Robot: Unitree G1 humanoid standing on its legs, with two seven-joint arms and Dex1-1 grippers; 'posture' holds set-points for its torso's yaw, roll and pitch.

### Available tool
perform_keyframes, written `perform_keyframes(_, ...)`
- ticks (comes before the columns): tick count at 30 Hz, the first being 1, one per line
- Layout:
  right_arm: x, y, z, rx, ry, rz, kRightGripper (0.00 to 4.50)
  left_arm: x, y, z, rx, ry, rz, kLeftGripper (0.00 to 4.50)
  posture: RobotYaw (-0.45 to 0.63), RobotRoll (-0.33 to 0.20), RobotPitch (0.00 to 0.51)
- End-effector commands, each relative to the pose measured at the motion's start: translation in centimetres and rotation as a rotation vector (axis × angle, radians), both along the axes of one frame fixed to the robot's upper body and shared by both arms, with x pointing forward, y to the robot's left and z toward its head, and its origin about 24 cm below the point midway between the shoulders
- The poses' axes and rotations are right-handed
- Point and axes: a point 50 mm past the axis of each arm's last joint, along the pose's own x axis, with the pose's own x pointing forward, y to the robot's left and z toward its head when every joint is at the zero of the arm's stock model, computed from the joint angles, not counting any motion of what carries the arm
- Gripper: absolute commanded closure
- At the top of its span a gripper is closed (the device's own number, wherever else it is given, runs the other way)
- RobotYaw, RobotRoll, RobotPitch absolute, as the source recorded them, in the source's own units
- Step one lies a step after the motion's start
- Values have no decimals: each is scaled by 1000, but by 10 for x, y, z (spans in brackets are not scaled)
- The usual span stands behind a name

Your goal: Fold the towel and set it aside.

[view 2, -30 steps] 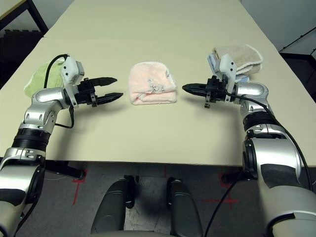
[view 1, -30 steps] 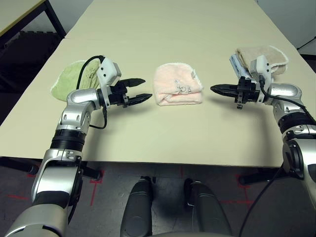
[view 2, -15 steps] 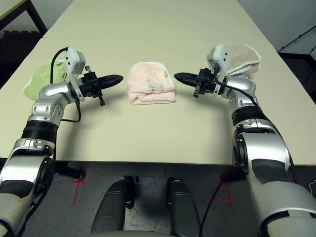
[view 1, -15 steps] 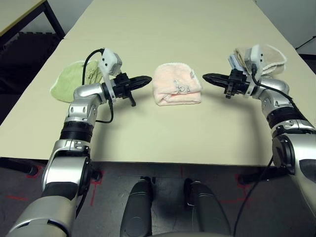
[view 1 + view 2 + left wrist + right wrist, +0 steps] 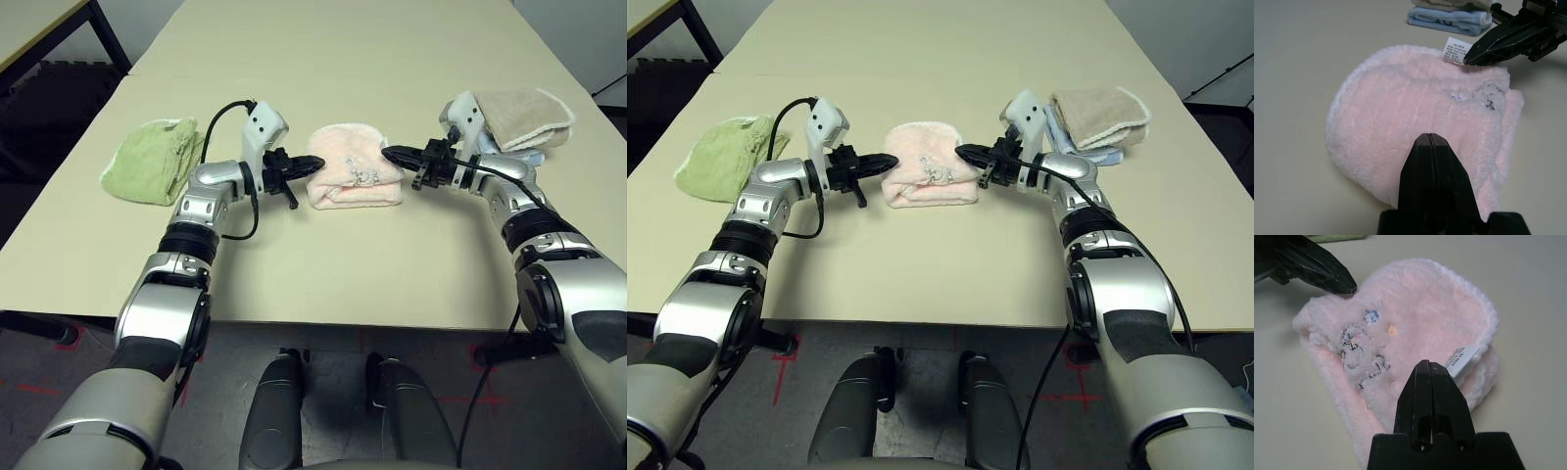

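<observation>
The towel (image 5: pixel 350 180), pale pink and fluffy, lies folded in a compact bundle at the table's middle, with a white label (image 5: pixel 1456 51) and small embroidery on top. My left gripper (image 5: pixel 314 164) is shut with nothing in it, its tip against the towel's left side. From the other side my right gripper (image 5: pixel 386 153) is also shut and holds nothing; its tip rests at the towel's right edge by the label. In the left wrist view my closed left gripper (image 5: pixel 1430 137) lies over the pink pile, and the right gripper (image 5: pixel 1469 58) points in from the far side.
A light green towel (image 5: pixel 147 166) lies to the left. A folded beige towel (image 5: pixel 524 113) sits on a blue one (image 5: pixel 1063 132) at the right, behind my right arm. The cream table (image 5: pixel 323 264) stretches far back; its front edge is near me.
Both arms have swung inward until their tips reach the towel's two sides. The left gripper, open one second ago, has shut. The towel has not moved.
</observation>
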Motion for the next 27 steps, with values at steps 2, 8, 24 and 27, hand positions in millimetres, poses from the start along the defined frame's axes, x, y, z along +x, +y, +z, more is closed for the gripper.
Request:
perform_keyframes(2, -4, -1, -29, -87, 94, -39, 4500, -1, -5, -13, 59, 41, -17, 4455, 52, 0, 234)
perform_keyframes(8, -8, 2, -45, -108, 138, -44, 4500, -4, -4, -30, 126, 99, -27, 4455, 47, 0, 241)
perform_keyframes(24, -21, -4, -55, -78, 240, 83, 4500, -3, 15, -31, 196, 88, 17, 4455, 34, 0, 229)
perform_keyframes(27, -21, -3, -51, -72, 235, 92, 4500, -2, 17, -29, 197, 77, 21, 4455, 34, 0, 227)
